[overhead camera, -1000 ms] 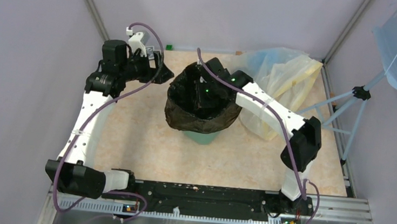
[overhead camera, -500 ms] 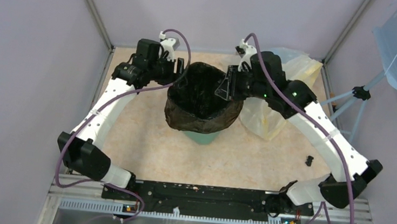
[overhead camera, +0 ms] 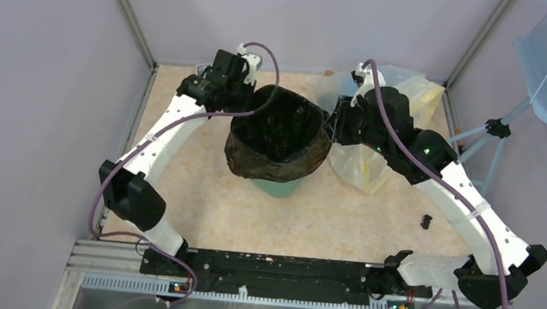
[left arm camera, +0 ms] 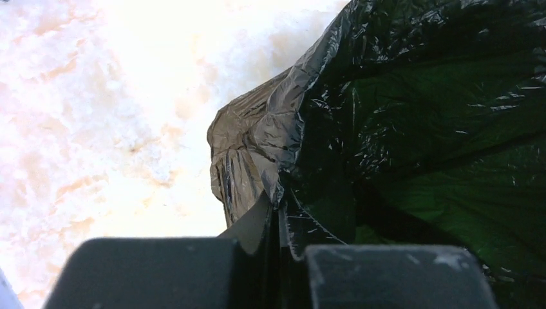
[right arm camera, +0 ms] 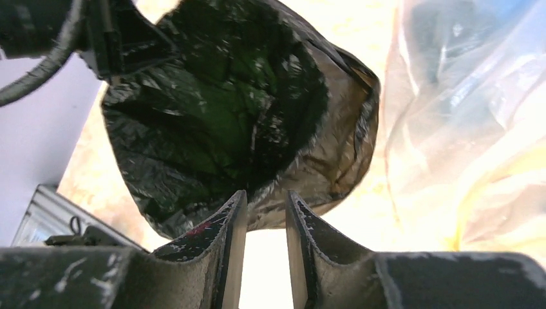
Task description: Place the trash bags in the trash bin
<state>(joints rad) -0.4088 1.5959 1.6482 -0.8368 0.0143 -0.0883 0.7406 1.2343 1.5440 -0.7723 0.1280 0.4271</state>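
Left wrist view gives you the left gripper (left arm camera: 278,215) pinched on a fold of the black trash bag (left arm camera: 412,129) at its rim, with the finger bases cut off at the bottom edge. On the right wrist view, the right gripper (right arm camera: 262,203) stands narrowly parted and empty, the bag's mouth just past its tips. From above, the bag drapes over the trash bin (overhead camera: 276,190), hiding all but a mint-green sliver, with translucent plastic bags (overhead camera: 399,98) beyond.
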